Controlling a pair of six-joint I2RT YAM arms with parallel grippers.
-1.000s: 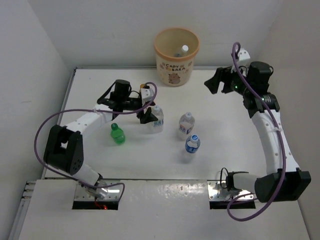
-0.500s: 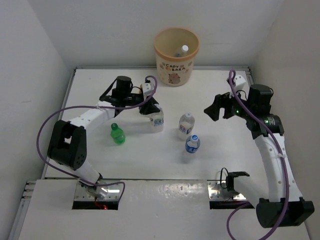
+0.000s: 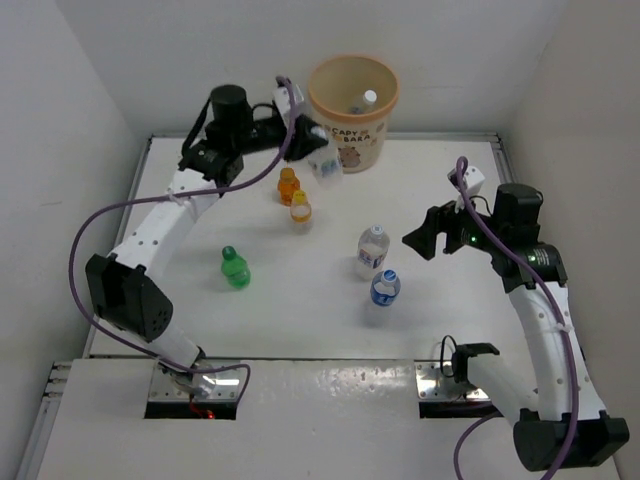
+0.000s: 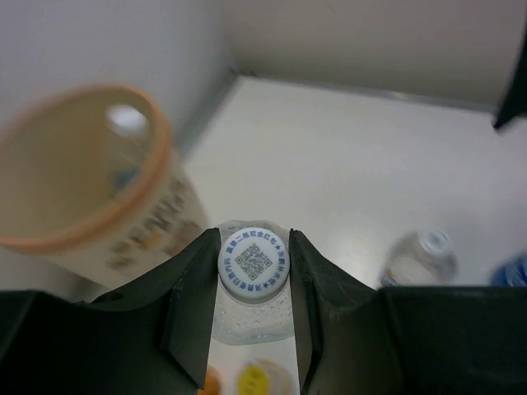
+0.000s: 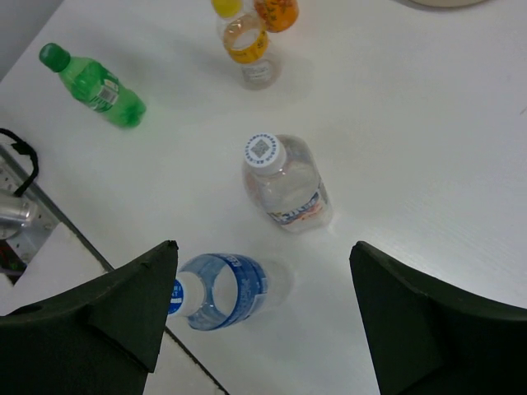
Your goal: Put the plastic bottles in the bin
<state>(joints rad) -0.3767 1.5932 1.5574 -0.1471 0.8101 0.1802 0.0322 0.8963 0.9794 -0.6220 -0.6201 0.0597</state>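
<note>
A white-capped bottle point(image 4: 252, 263), pinched in the left fingers point(image 4: 193, 304), hangs beside the bin point(image 3: 350, 145) at upper centre, which already holds a binned bottle point(image 3: 369, 97). The green bottle point(image 3: 235, 268), orange bottle point(image 3: 288, 186), yellow-capped bottle point(image 3: 300, 210), clear bottle point(image 3: 372, 250) and blue-capped bottle point(image 3: 385, 288) wait on the worktop point(image 3: 300, 320); the right fingers point(image 5: 123, 304) spread wide, empty.

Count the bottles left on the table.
5: orange bottle, yellow-capped bottle near the bin; green bottle left; clear bottle, blue bottle centre. The left gripper holds a white-capped bottle; the bin may hide more.
</note>
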